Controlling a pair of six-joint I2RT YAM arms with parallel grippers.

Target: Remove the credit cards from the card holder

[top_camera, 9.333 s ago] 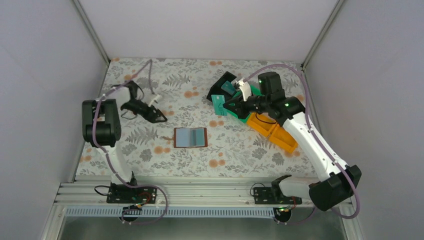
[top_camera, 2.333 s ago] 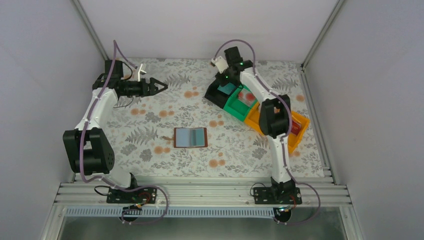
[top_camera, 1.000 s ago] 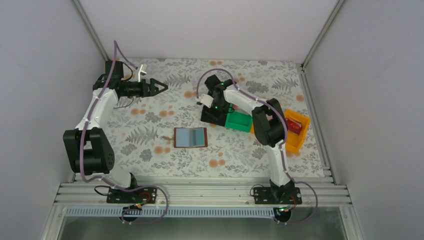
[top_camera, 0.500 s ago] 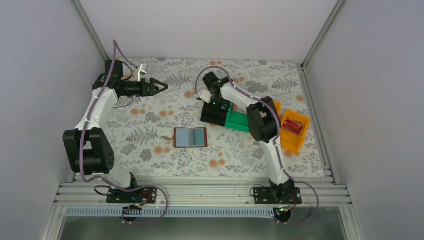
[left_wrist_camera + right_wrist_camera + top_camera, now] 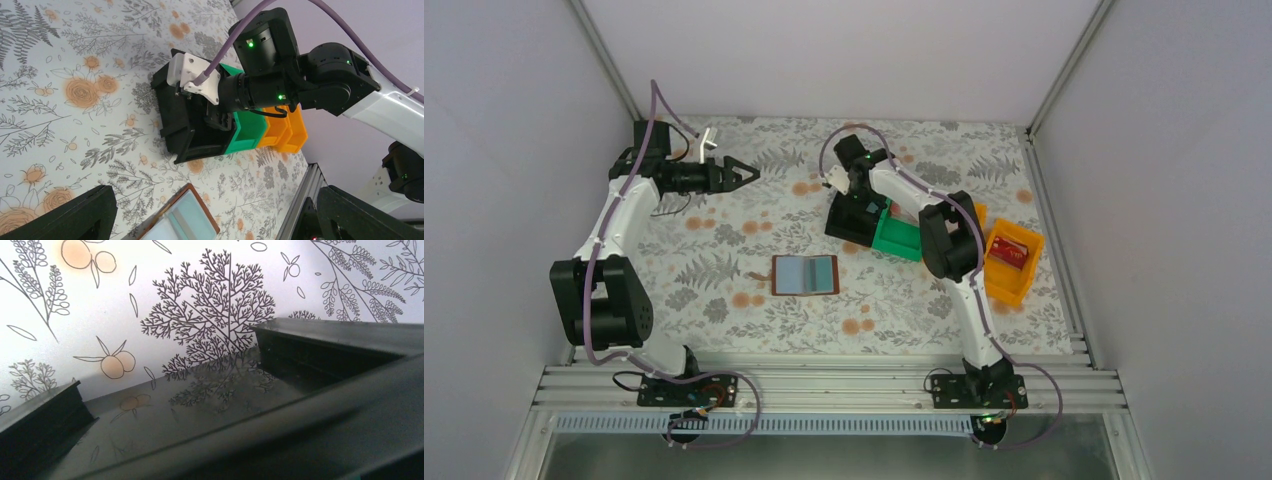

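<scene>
Jaws of the left tool [image 5: 744, 177] are spread wide with nothing held, the tool hung over the far-left part of the floral counter [image 5: 724, 300]. The right tool [image 5: 857, 203] is dipped into the black bin [image 5: 842, 228]; its tips are hidden there, so open or closed cannot be told. The green bin [image 5: 902, 238] is pressed against the black one. A red credit card [image 5: 1006, 253] is seen in the orange bin [image 5: 1007, 288]. The card holder [image 5: 805, 274] is laid open on the counter, pale blue side up, well apart from both tools.
</scene>
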